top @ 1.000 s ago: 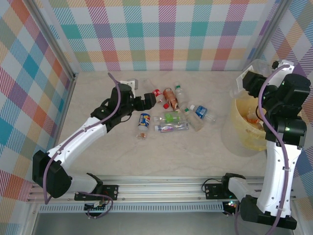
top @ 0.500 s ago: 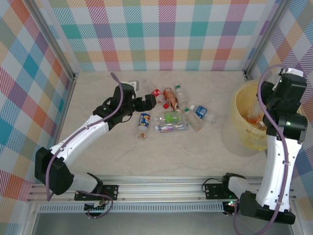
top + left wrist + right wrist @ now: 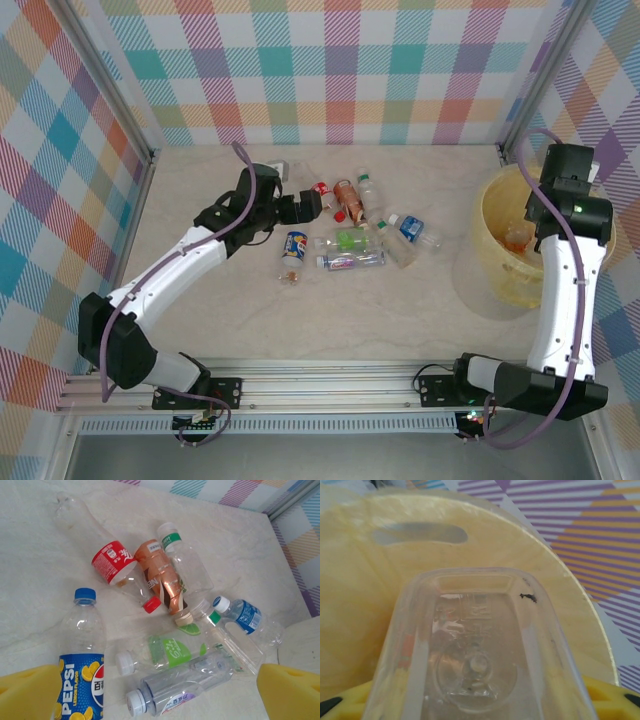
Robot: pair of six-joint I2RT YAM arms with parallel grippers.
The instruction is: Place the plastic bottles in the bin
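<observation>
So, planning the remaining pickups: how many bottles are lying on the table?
8, clustered together: red-label bottle, orange-label bottle, clear bottle behind, Pepsi bottle, green-label bottle, purple-label bottle, blue-label bottle, slim clear bottle beside it. More may hide underneath.

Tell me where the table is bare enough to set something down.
Bare: the near strip of table between the bottles and the rail, and the gap between the bottles and the bin. Crowded: the middle, just right of the left gripper.

The bin [image 3: 490, 265] is pale yellow. The walls [image 3: 340, 70] carry pastel checks and the table [image 3: 400, 320] is cream marble. In the heap, the Pepsi bottle [image 3: 82, 680] at 7 o'clock is blue with a blue cap. At 12 o'clock lie the red-label bottle [image 3: 114, 562] and the orange-label bottle [image 3: 161, 577].
</observation>
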